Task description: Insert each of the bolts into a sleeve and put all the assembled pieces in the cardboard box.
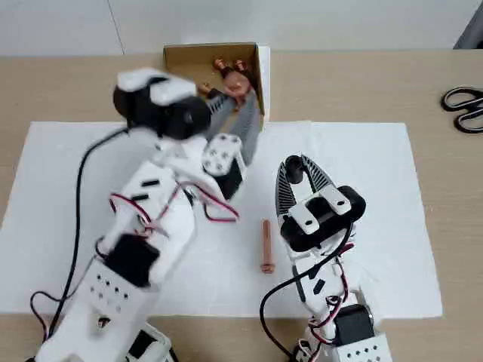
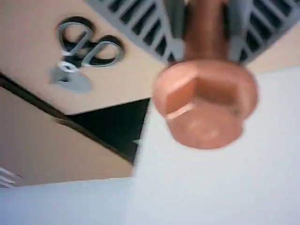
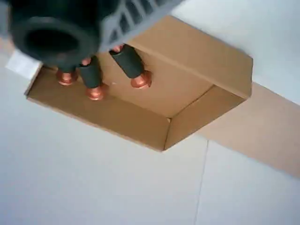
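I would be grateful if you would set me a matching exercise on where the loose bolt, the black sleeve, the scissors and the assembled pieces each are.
Things:
1. loose bolt
2. black sleeve
3. scissors
4. assembled pieces

Places:
A. inside the cardboard box
B. on the bare table, off the paper
C. held in the right gripper
D. lying on the white paper between the two arms

Pairs: 1-D, 2-C, 3-B, 4-A.
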